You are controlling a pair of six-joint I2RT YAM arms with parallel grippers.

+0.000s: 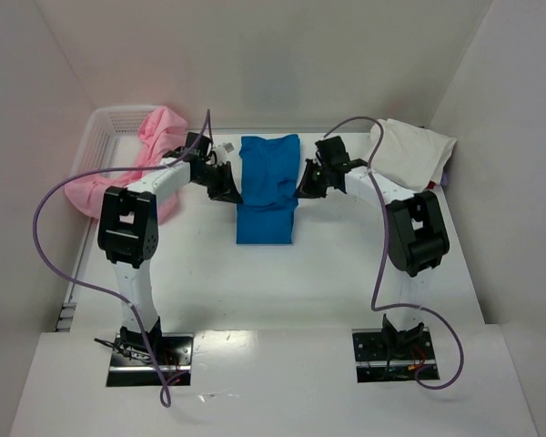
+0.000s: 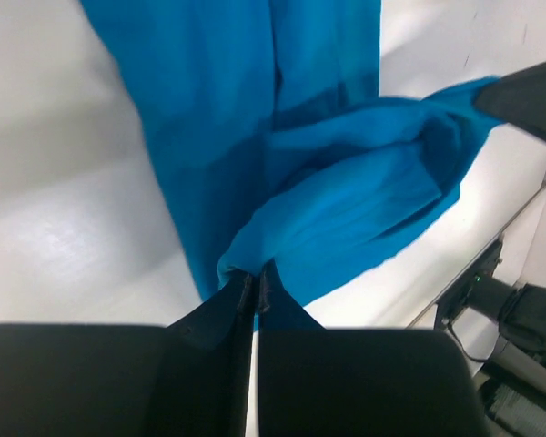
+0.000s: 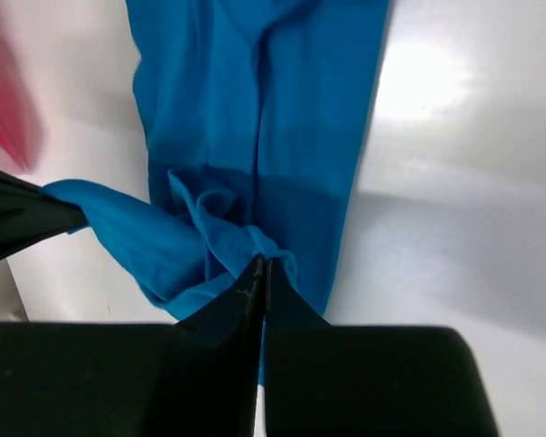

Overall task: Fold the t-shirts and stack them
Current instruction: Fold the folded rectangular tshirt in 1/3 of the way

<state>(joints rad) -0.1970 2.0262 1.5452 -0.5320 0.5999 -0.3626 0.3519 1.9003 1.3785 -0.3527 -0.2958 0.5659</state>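
A bright blue t-shirt (image 1: 267, 187) lies as a long strip in the middle of the table, its middle part lifted between the two arms. My left gripper (image 1: 229, 187) is shut on the shirt's left edge; in the left wrist view the left gripper (image 2: 256, 278) pinches a bunched fold of the blue t-shirt (image 2: 346, 191). My right gripper (image 1: 306, 187) is shut on the right edge; in the right wrist view the right gripper (image 3: 263, 266) pinches the blue t-shirt (image 3: 255, 118). Pale pink t-shirts (image 1: 150, 155) lie heaped over the basket at the left. A cream-white t-shirt (image 1: 409, 153) lies at the back right.
A white plastic lattice basket (image 1: 105, 127) stands at the back left against the wall. White walls close in the table on the left, back and right. Purple cables (image 1: 50, 237) loop beside each arm.
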